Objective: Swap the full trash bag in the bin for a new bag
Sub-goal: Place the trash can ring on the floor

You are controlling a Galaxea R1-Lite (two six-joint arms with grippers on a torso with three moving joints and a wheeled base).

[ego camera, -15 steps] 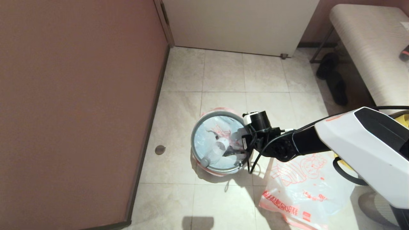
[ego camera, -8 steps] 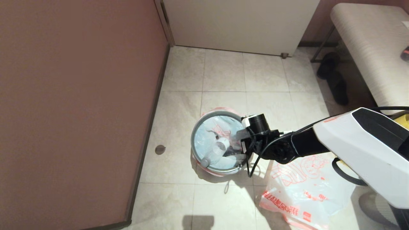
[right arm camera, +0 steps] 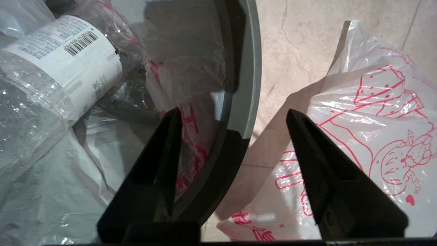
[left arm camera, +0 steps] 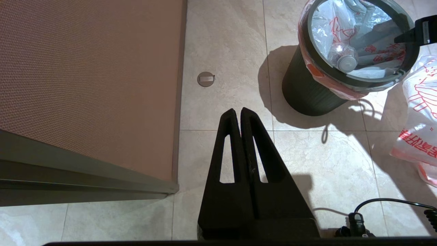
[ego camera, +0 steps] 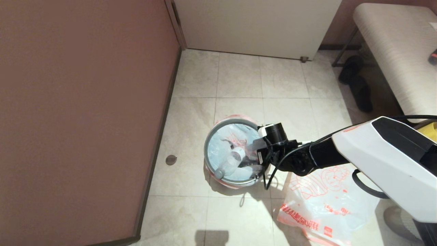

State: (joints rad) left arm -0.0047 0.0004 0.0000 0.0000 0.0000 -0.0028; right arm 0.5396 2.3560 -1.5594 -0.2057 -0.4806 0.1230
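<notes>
The bin (ego camera: 207, 147) is a black wastebasket with a grey ring rim (right arm camera: 251, 68), standing on the tiled floor. The full trash bag (ego camera: 222, 143) lines it, holding a clear bottle (right arm camera: 58, 68); its pink edge hangs out under the ring. My right gripper (right arm camera: 234, 112) is open at the bin's right rim (ego camera: 257, 160), one finger inside against the bag and one outside, with the ring between them. The new bag (ego camera: 327, 201), with its red cartoon, lies flat on the floor just right of the bin. In the left wrist view my left gripper (left arm camera: 237, 111) hangs shut and empty above the floor, apart from the bin (left arm camera: 307, 92).
A brown wall (ego camera: 85, 102) runs along the left, with a round floor drain (ego camera: 171, 160) near it. A white door (ego camera: 256, 24) is at the back. A pale bench (ego camera: 392, 44) and dark shoes (ego camera: 358, 85) are at the back right.
My right gripper has gone from shut to open over the bin's right rim and has edged slightly closer to it. The bin and both bags have not moved.
</notes>
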